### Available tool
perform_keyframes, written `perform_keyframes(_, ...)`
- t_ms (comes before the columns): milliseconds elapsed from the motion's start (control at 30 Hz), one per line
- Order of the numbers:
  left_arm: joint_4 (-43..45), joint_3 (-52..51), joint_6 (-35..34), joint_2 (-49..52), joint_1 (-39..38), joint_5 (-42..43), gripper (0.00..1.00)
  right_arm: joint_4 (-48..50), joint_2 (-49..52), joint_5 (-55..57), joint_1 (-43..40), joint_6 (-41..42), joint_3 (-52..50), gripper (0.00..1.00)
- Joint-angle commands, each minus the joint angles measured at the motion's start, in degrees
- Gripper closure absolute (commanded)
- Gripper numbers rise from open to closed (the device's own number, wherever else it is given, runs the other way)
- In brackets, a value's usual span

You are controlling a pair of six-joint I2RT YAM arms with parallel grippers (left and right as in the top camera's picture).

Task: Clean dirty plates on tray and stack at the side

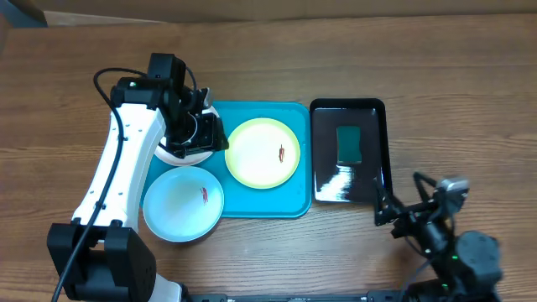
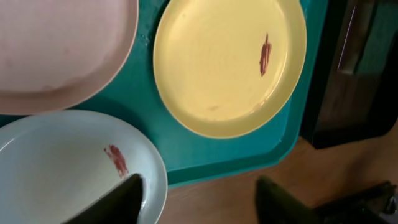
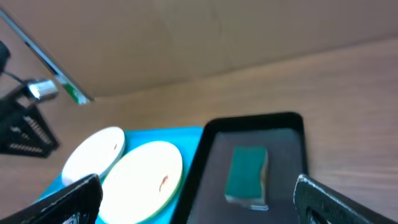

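Three plates lie at the blue tray (image 1: pixel 294 200): a white one (image 2: pixel 56 50) at the left, a green-rimmed one (image 1: pixel 262 153) in the middle, and a pale blue one (image 1: pixel 183 204) overhanging the near-left corner (the last two smeared red). The left end effector (image 2: pixel 199 182) is spread and empty above the tray's left end. The right end effector (image 3: pixel 198 183) is spread too, near the black tray (image 1: pixel 348 113).

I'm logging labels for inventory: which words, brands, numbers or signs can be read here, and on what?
None can be read.
The lime-rimmed plate, pale blue plate, white plate, turquoise tray, black tray and green sponge carry no print; the red-brown marks on two plates are smears, not writing.
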Motion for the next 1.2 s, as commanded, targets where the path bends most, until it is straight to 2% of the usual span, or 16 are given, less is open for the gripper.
perform_keyframes(0, 0.9, 0.3, 0.3, 0.2, -0.5, 1.6, 0.37, -7.6, 11.8, 2.8, -0.3, -1.2, 15.3, 0.00)
perform_keyframes(33, 1.1, 0.3, 0.3, 0.2, -0.5, 2.5, 0.43, -11.5, 16.5, 2.8, -0.3, -2.9, 20.0, 0.00)
perform_keyframes(100, 1.5, 0.3, 0.3, 0.2, -0.5, 4.4, 0.46, -19.6, 26.6, 2.8, -0.3, -5.1, 29.7, 0.00)
perform_keyframes(167, 1.6, 0.3, 0.3, 0.2, -0.5, 4.5, 0.39, -28.0, 37.4, 2.7, -0.3, -5.7, 40.0, 0.00)
perform_keyframes(200, 1.6, 0.3, 0.3, 0.2, -0.5, 4.4, 0.30, -31.8, 42.8, 2.3, -0.3, -5.7, 45.2, 0.00)
perform_keyframes(267, 1.7, 0.3, 0.3, 0.2, -0.5, 4.5, 0.03, -37.2, 51.8, 0.2, -0.3, -5.6, 53.9, 0.00)
perform_keyframes(300, 1.9, 0.3, 0.3, 0.2, -0.5, 4.5, 0.00, -39.5, 56.1, -1.5, -0.3, -5.6, 58.0, 0.00)
perform_keyframes(400, 2.4, 0.3, 0.3, 0.2, -0.6, 4.3, 0.00, -42.6, 65.2, -4.7, -0.3, -7.8, 65.2, 0.00)
perform_keyframes(433, 2.4, 0.3, 0.2, 0.2, -0.7, 4.3, 0.00, -42.7, 67.5, -4.6, -0.3, -7.8, 66.4, 0.02)
perform_keyframes(500, 2.2, 0.3, 0.3, 0.2, -0.7, 4.2, 0.00, -42.4, 71.3, -4.3, -0.3, -7.1, 67.2, 0.14)
perform_keyframes(567, 2.0, 0.3, 0.2, 0.2, -0.7, 3.5, 0.00, -42.3, 74.4, -4.3, -0.3, -5.9, 67.2, 0.14)
perform_keyframes(667, 1.9, 0.3, -2.8, 0.2, -1.1, -0.2, 0.12, -42.5, 78.9, -2.8, -0.1, -5.0, 66.8, 0.13)
perform_keyframes(800, 2.0, 0.3, -5.4, 0.2, -2.2, -3.3, 0.20, -42.4, 84.3, 0.5, 0.4, -4.9, 65.0, 0.13)
perform_keyframes(933, 2.0, 0.3, -5.4, 0.2, -3.6, -3.5, 0.21, -40.7, 89.6, 1.7, 1.2, -4.7, 63.8, 0.14)
perform_keyframes(1167, 2.1, 0.3, -5.6, 0.2, -5.3, -6.2, 0.22, -31.9, 94.8, 4.2, 3.4, -3.6, 59.4, 0.19)
